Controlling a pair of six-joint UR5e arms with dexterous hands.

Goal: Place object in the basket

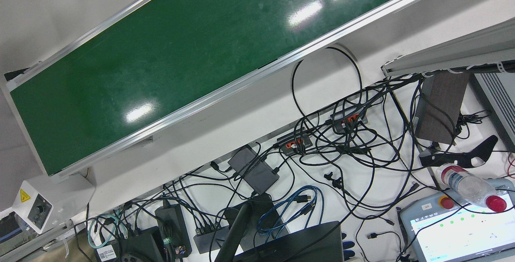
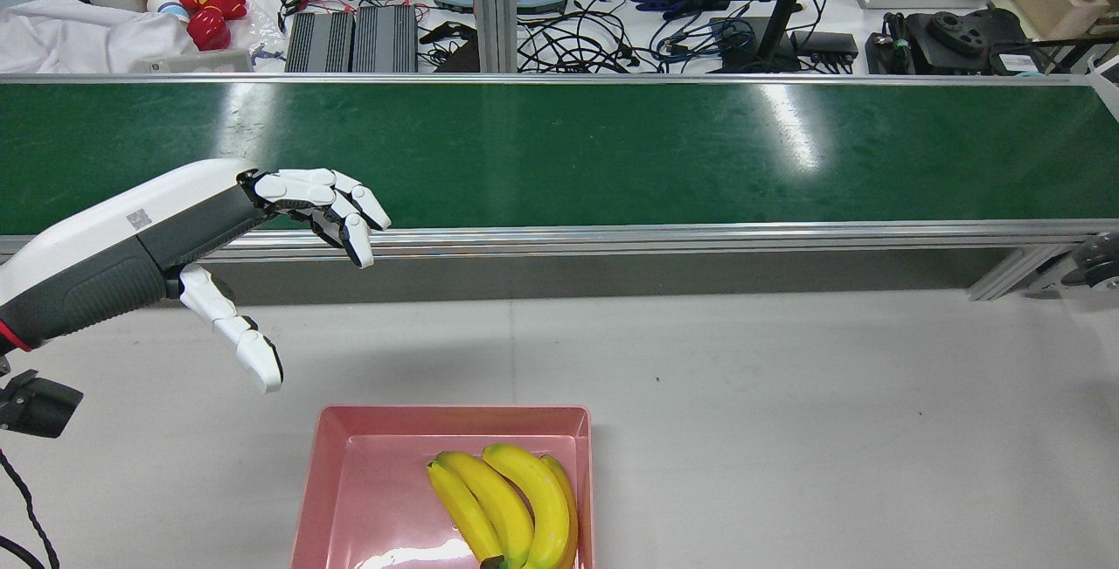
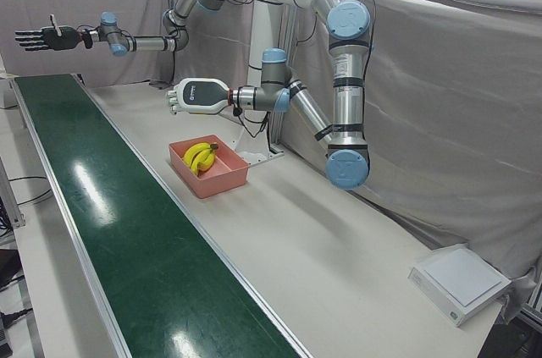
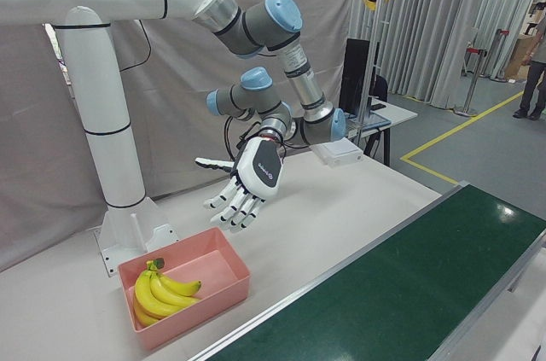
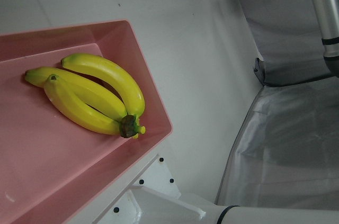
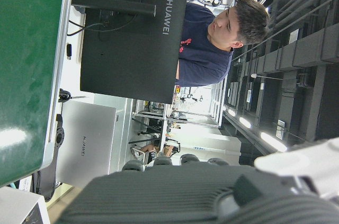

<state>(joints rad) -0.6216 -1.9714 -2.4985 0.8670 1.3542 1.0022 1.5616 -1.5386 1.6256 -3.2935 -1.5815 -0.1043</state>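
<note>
The bananas (image 2: 507, 503) already lie inside the pink basket (image 2: 332, 482), and the left hand (image 2: 288, 228) hovers above the basket's far-left corner, fingers spread and empty, so only withdrawal seems left.

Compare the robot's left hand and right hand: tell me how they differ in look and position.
The left hand is white with a dark palm side and hovers over the table near the pink basket; the right hand looks dark and is stretched far out, at about the same height, above the far end of the green conveyor. The left hand's fingers droop downward; the right hand's point outward, level. Both are open and hold nothing; the bananas lie in the basket.
</note>
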